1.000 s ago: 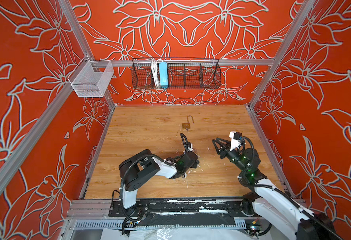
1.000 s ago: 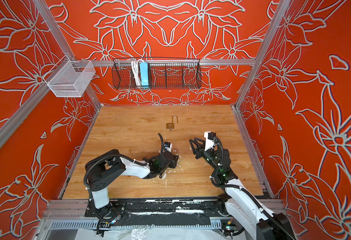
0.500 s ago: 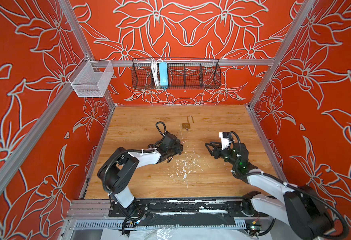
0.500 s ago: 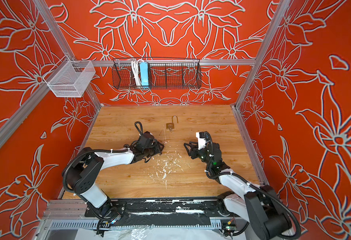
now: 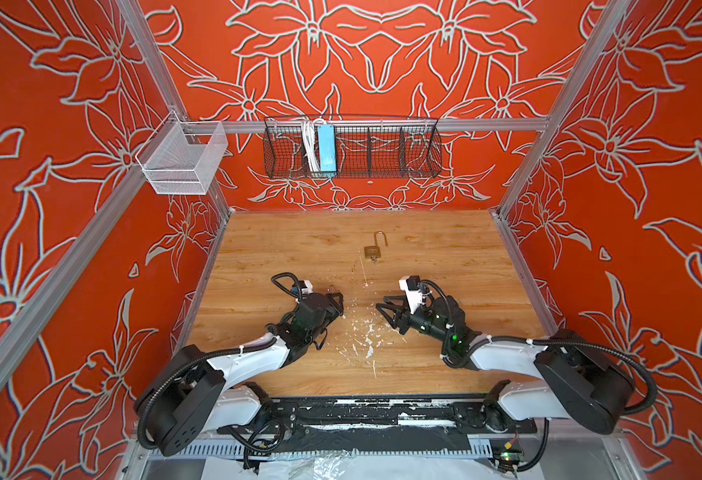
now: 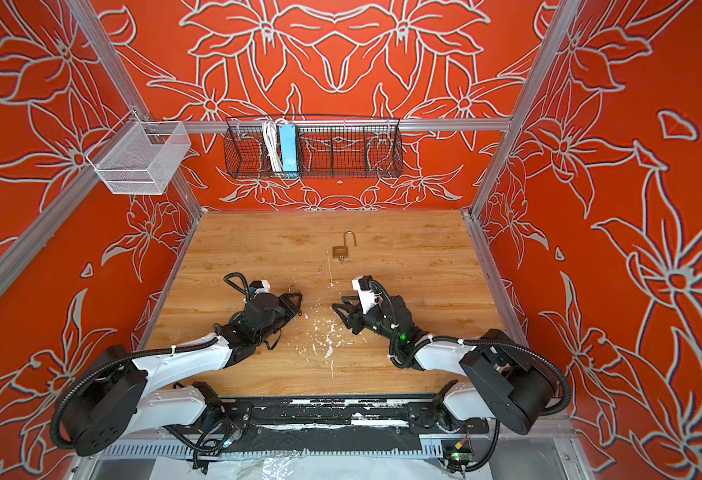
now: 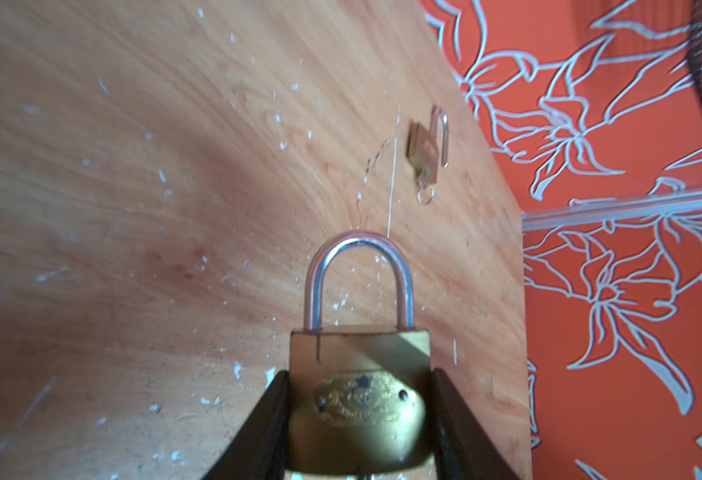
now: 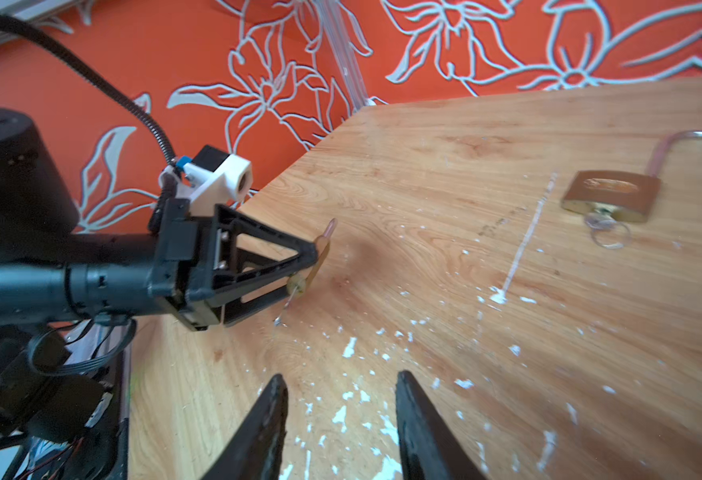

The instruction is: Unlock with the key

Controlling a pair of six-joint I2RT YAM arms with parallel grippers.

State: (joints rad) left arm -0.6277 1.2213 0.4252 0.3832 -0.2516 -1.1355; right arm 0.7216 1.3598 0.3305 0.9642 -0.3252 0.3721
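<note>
Over the middle of the table [image 5: 445, 257], right gripper [image 8: 341, 386], jaws apart and empty, faces left gripper [image 5: 336, 305] clamped on the shut padlock [image 7: 359, 374]; advise squaring to the apparent dangling key [image 8: 287, 305] before pinching; a second padlock [image 5: 373, 250], opened, lies farther back.

Loose padlock [image 5: 373, 251] on table [image 5: 445, 249] — beyond left tool [image 5: 339, 305]

Both arms stretched low and forward, wrists angled inward, left gripper [image 5: 336, 305] clamped on a padlock [image 7: 357, 395], right gripper [image 8: 339, 376] with jaws apart, holding nothing
</note>
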